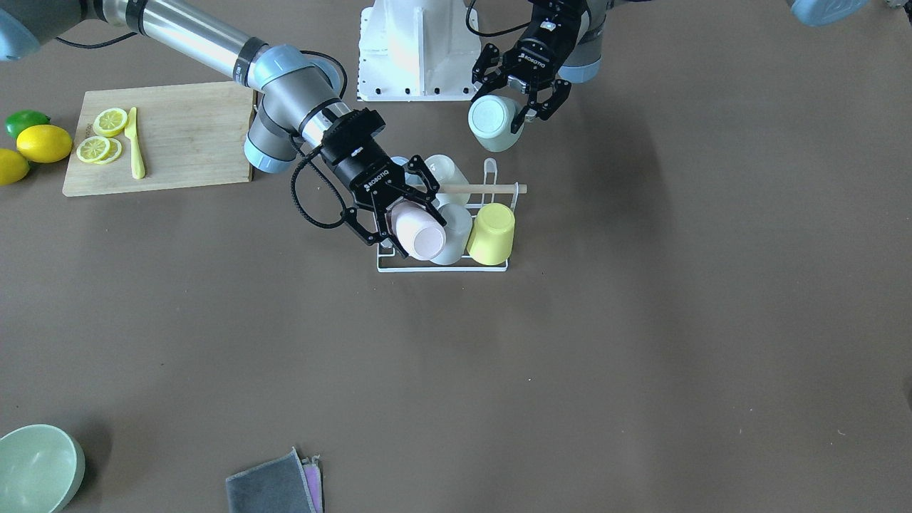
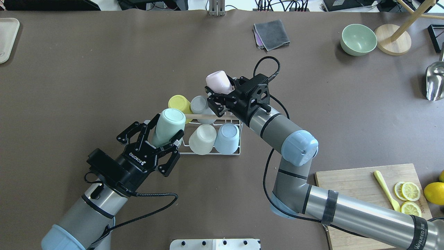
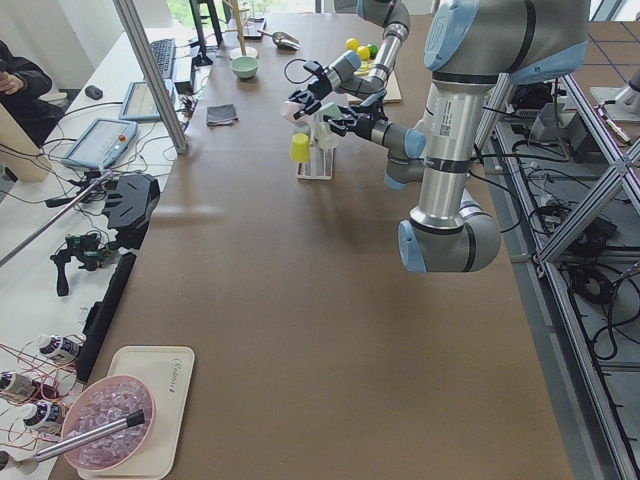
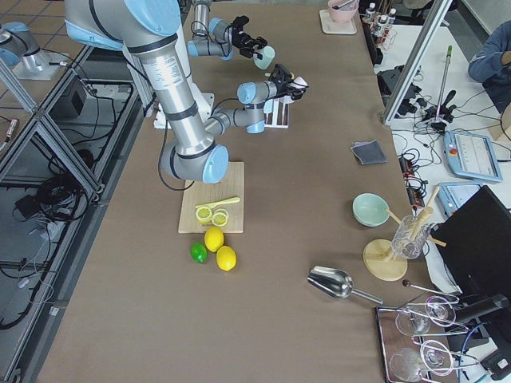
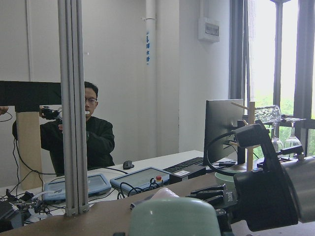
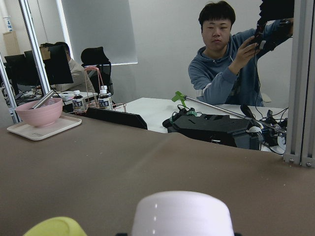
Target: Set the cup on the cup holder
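Right pincer overhead: around pink cup

worktop plain dull brown; cup holder white wire, its rod pale wood; on it a yellow cup, a grey cup, a cream cup and a pale blue cup, all plain; mint cup pale green in the left gripper; pink cup pale pink in the right gripper; both grippers black with white lettering; cutting board at the near right corner light wood, bearing yellow lemon slices with paler rims and a yellow knife; beside it two yellow lemons and a green lime; bowl sage green; cloth dark grey over a pink-purple layer
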